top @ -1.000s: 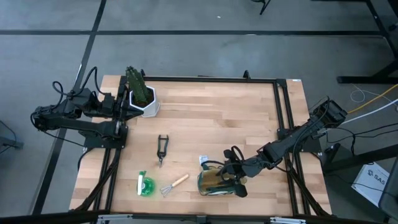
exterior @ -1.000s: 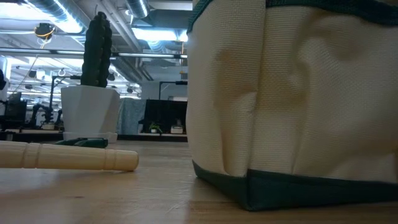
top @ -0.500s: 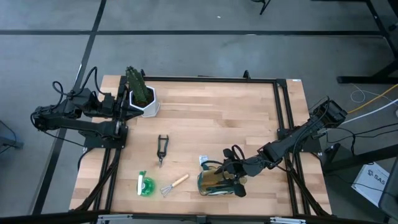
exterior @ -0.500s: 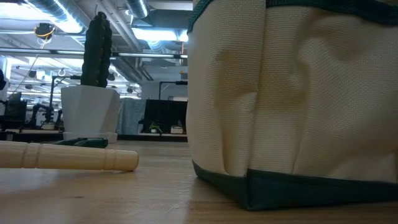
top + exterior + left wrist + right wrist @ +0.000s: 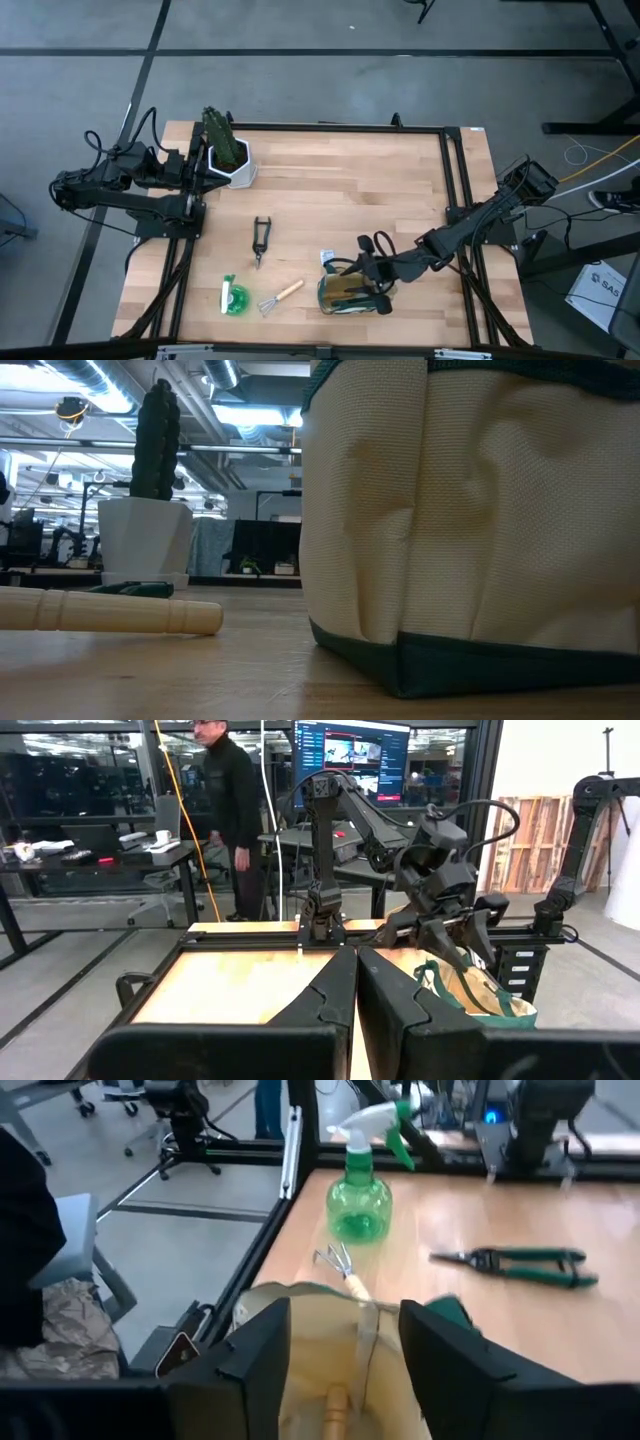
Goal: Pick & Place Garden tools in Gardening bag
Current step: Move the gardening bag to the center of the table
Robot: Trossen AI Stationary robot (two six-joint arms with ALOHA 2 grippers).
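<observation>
The tan gardening bag [image 5: 345,291] with dark green trim stands on its base near the table's near edge, and it fills the right of the low view [image 5: 470,530]. My right gripper [image 5: 369,278] hangs open just over the bag's mouth [image 5: 345,1342]. A wooden handle [image 5: 335,1410] stands inside the bag. The black shears [image 5: 260,240], the mini rake [image 5: 280,296] and the green spray bottle [image 5: 233,297] rest on the table left of the bag. My left gripper [image 5: 197,166] is shut [image 5: 355,990] and waits at the table's far left.
A white pot with a green plant [image 5: 227,157] stands at the far left, beside my left gripper. Bare wood [image 5: 360,190] lies across the table's middle and far right. A person [image 5: 232,810] stands in the room beyond the table.
My right gripper has drawn back a little from the bag's near side toward the table's far edge, staying over the bag's mouth. The bag and the tools on the table have kept still.
</observation>
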